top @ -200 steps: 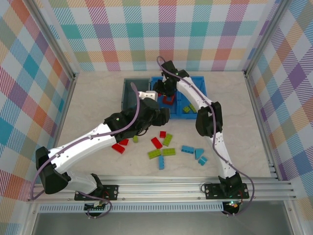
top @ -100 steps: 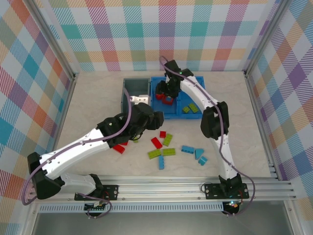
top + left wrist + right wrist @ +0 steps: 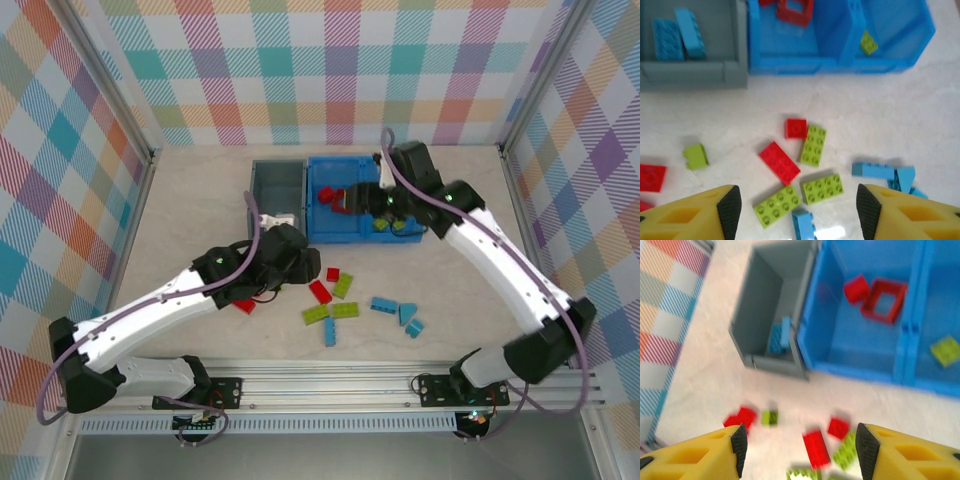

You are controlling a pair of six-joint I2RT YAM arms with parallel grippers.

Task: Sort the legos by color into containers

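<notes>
Since the small red, blue and lime plastic lego bricks (image 3: 779,162), loose on the pale table (image 3: 920,130) before the grey plastic bin (image 3: 695,80), look light, rigid and slick, pinch one across its flat sides; left gripper (image 3: 798,210) and right gripper (image 3: 797,450) both stand part open, empty

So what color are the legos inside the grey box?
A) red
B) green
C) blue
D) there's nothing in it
C: the left wrist view shows two light blue bricks lying side by side in the grey bin, with no red or green ones in the part of it that shows.
</notes>
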